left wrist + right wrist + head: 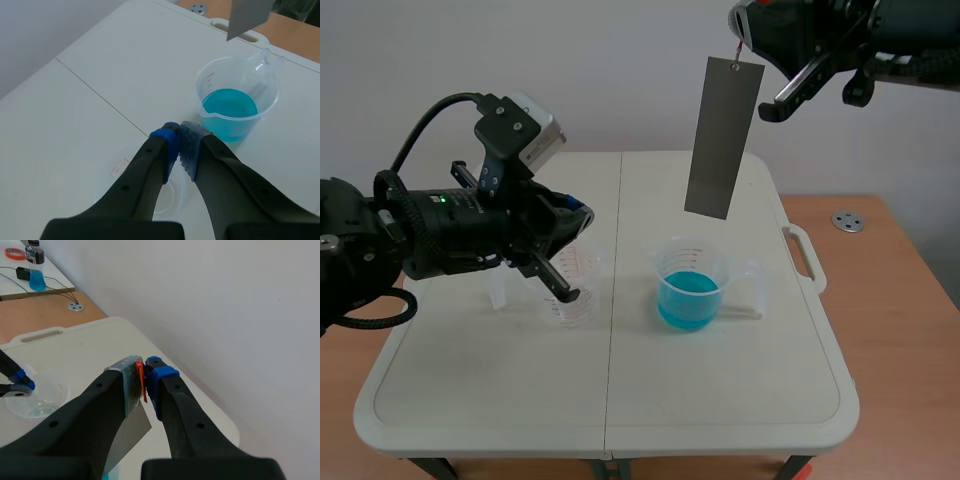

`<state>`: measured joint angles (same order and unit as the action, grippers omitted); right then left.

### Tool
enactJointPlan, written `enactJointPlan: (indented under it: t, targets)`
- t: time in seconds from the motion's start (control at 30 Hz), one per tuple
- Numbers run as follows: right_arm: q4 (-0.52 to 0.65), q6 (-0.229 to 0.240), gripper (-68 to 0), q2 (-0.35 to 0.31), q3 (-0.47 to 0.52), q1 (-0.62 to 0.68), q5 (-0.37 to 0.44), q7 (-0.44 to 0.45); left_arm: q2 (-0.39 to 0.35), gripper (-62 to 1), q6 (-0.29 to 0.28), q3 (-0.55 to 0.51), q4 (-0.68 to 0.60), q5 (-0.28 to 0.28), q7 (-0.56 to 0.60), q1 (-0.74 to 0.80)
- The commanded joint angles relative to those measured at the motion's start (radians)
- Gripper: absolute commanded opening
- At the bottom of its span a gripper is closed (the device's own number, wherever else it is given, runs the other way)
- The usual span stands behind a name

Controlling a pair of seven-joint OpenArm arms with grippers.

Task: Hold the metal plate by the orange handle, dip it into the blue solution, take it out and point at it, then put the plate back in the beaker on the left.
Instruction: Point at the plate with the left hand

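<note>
Right claw gripping orange handle, plate above blue solution, left claw closed over beaker

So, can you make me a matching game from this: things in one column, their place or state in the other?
1 metal plate
2 right-hand beaker
3 left-hand beaker
4 left gripper

a fingers shut
b hanging in the air
c under the left gripper
d holds blue solution

Pairs: 1-b, 2-d, 3-c, 4-a
</note>
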<state>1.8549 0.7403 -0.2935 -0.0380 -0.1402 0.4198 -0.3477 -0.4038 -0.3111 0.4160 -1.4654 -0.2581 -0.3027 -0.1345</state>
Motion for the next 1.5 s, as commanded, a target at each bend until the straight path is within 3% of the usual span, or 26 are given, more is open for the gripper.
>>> enactJointPlan:
  t: [0.0,0.13,0.63,1.47]
  targets:
    - [0.000,0.005,-66.2,-0.005,-0.002,-0.018,0.012,0.022,0.013,-59.3,-0.003,0.011,-0.002,-0.006,0.014,-0.024]
    - [-0.001,0.005,-66.2,-0.005,-0.002,-0.018,0.012,0.026,0.036,-59.3,-0.045,0.046,0.051,-0.007,0.014,-0.078]
    - [-0.001,0.005,-66.2,-0.005,-0.002,-0.018,0.013,0.034,0.135,-59.3,-0.076,0.130,0.180,-0.006,0.013,-0.217]
    - [-0.001,0.005,-66.2,-0.005,-0.002,-0.018,0.015,0.039,0.143,-59.3,-0.081,0.135,0.184,-0.006,-0.006,-0.231]
